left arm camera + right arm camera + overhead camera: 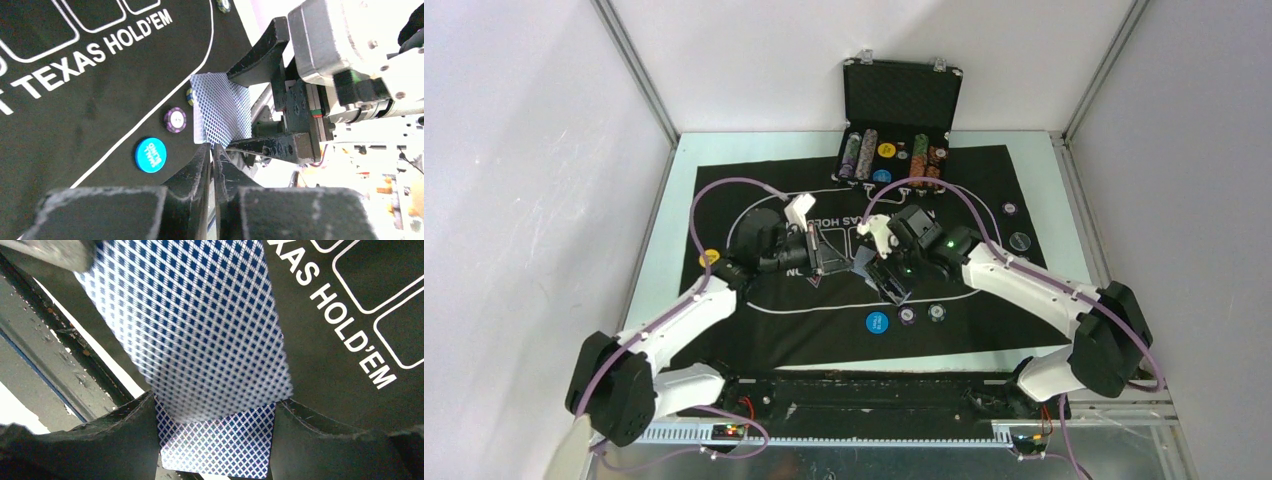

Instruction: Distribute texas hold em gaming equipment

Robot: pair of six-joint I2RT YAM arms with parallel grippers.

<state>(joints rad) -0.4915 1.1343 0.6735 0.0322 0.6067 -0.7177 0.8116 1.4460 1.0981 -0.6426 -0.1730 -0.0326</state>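
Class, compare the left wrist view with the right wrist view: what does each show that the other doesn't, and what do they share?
Only the left wrist view shows the blue button, a purple chip and the right gripper from outside. Only the right wrist view shows the blue-backed cards as two overlapping layers, the lower between that gripper's fingers. Both show the cards' blue backs and the black mat with its HOLD'EM lettering.

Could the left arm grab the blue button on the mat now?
Probably not yet: the left gripper seems shut on a card the right gripper also holds. The blue button lies bare nearby, so reach looks fine.
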